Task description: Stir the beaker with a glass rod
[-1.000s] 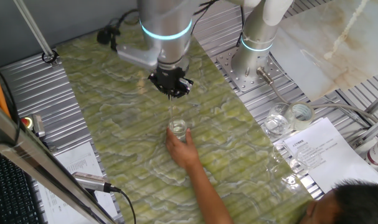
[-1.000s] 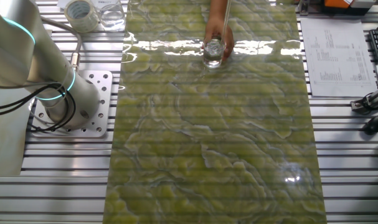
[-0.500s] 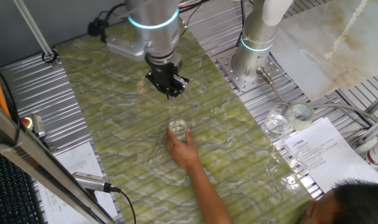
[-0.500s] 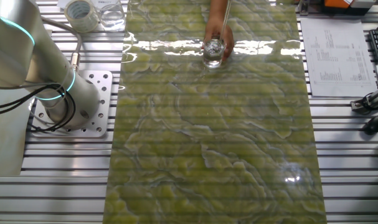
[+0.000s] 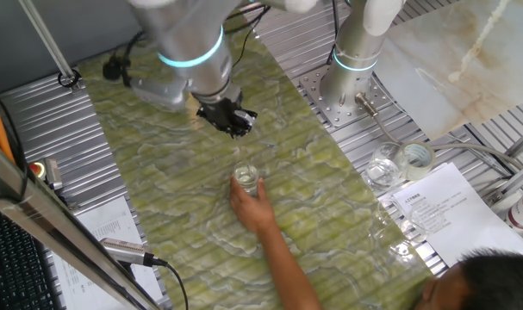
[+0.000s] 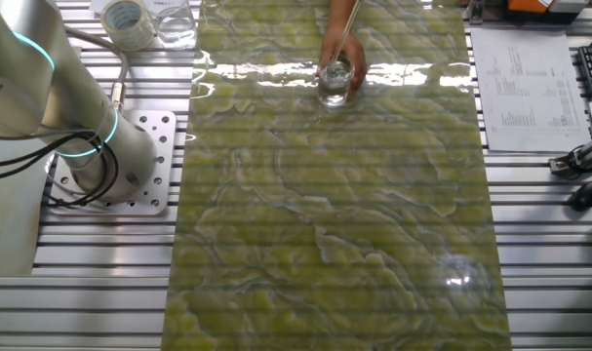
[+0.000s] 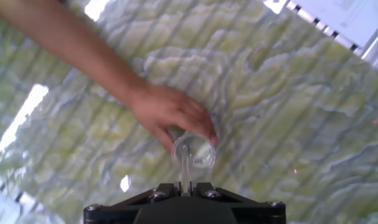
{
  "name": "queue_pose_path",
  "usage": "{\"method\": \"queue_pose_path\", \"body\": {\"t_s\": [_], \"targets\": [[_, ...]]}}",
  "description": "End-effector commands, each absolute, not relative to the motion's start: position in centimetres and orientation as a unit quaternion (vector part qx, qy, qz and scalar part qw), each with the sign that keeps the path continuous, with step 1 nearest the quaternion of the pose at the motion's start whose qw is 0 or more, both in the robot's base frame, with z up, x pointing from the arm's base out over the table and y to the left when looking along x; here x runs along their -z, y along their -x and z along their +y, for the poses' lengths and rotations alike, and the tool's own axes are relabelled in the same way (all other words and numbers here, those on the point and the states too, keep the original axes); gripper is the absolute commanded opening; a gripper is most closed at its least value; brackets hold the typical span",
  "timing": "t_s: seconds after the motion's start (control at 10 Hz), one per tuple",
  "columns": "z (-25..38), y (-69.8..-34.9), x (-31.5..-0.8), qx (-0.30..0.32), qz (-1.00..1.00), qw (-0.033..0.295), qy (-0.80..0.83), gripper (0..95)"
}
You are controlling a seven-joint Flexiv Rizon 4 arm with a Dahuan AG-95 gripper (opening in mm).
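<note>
The small clear beaker [image 5: 246,179] stands on the green marbled mat, held by a person's hand [image 5: 254,207]. It also shows in the other fixed view [image 6: 335,80] and in the hand view [image 7: 193,151]. My gripper [image 5: 236,129] hangs above and behind the beaker, shut on the glass rod [image 5: 240,155]. The rod slants down into the beaker. In the hand view the rod [image 7: 185,167] runs from between my fingers [image 7: 185,186] into the beaker's mouth. In the other fixed view the rod [image 6: 345,37] leans across the hand; the gripper is out of frame there.
A person's arm [image 5: 287,258] reaches in from the front. Larger glass jars [image 5: 383,168] and a tape roll [image 5: 415,157] stand beside the mat, near a paper sheet [image 5: 446,211]. The robot base [image 5: 347,77] is at the back. A keyboard [image 5: 11,258] lies left.
My arm has swung to the left and tilted, so the rod now leans in the beaker instead of standing nearly upright. The hand and beaker have stayed in place.
</note>
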State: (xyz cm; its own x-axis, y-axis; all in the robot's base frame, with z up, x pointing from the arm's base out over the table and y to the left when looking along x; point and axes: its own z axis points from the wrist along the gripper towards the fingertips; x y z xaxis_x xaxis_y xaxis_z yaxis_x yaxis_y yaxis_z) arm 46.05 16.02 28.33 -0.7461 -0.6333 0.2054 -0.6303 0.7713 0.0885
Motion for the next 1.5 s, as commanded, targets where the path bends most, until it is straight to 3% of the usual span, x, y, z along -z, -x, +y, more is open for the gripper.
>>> {"method": "queue_pose_path", "body": {"t_s": [0.1,0.3,0.7,1.5], "targets": [[15.86,-45.97,-28.31,-0.013,-0.932,0.082,-0.354,0.0],[15.97,-46.03,-28.38,0.002,-0.936,0.054,-0.347,0.0],[16.02,-46.06,-28.41,0.022,-0.942,0.035,-0.334,0.0],[15.84,-46.31,-28.04,0.004,-0.944,0.067,-0.322,0.0]]}}
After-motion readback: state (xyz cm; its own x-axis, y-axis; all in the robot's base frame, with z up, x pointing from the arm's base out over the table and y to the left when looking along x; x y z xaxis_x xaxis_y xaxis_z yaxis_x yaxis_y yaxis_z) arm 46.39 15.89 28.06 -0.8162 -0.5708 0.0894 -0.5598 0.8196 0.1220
